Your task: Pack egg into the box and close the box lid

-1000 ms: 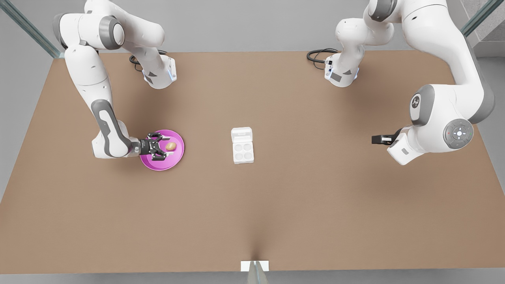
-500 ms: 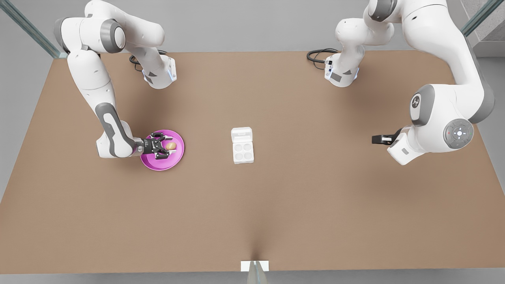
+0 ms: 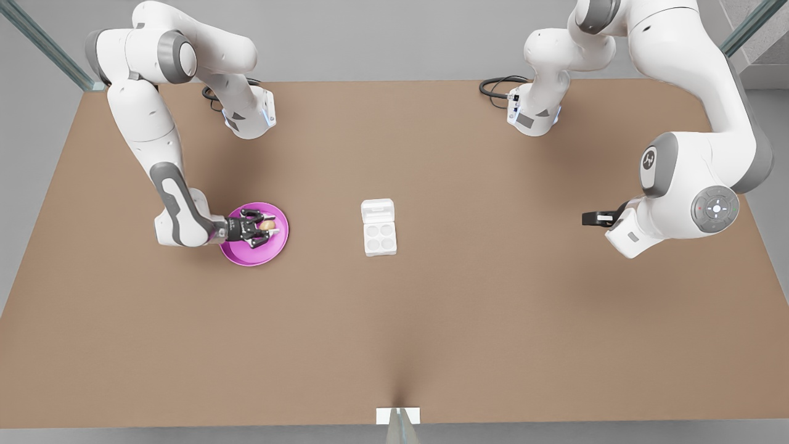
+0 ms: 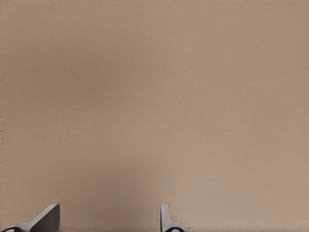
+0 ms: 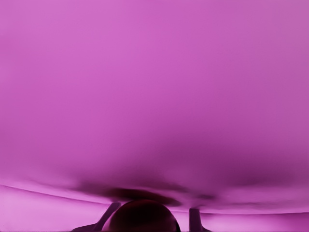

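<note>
I have the right gripper down in the pink plate, on the front view's left, its fingers spread either side of the egg. From the front view I can't tell whether the pads are touching it. In the right wrist view the egg sits as a dark rounded shape between the two fingers, with the plate beyond it; I read the jaws as apart, not yet clamped.

The egg lies on the plate, well apart from the box. The box sits near the middle of the table, its four cups bare and the lid folded back flat on the far side of the cups.

The left gripper waits on the front view's right, held above the table, well away from the box. The left wrist view shows its fingers parted over bare tabletop, holding nothing
</note>
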Robot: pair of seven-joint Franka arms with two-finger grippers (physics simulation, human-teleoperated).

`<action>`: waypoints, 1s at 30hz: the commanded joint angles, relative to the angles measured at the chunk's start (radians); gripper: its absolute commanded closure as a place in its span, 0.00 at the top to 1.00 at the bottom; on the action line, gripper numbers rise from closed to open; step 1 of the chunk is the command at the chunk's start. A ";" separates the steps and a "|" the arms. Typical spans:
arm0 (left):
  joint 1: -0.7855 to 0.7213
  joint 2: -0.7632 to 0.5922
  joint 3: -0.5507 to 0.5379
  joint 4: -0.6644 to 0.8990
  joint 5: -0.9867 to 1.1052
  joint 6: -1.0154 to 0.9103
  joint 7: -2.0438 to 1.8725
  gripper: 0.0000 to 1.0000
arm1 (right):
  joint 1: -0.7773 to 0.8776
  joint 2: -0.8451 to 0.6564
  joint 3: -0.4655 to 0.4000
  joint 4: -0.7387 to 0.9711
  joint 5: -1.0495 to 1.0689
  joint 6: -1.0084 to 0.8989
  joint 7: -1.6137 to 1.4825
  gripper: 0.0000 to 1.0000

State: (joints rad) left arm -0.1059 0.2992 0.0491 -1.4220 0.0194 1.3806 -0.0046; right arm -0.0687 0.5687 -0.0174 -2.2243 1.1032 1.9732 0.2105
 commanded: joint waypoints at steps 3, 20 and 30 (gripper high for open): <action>0.000 0.000 0.000 0.000 0.001 0.000 0.000 1.00 | 0.000 -0.003 0.001 0.006 -0.114 -0.014 0.053 0.49; 0.000 0.012 -0.002 0.000 0.001 0.003 0.002 1.00 | 0.061 -0.093 0.726 0.482 -1.310 0.182 1.130 0.50; 0.000 0.020 -0.002 -0.002 0.001 0.000 0.003 1.00 | 0.213 0.172 0.758 0.474 -1.872 0.323 1.207 0.51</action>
State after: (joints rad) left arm -0.1062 0.3191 0.0486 -1.4235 0.0199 1.3806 -0.0015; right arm 0.1441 0.7444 0.7396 -1.7519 -0.7848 2.2996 1.4156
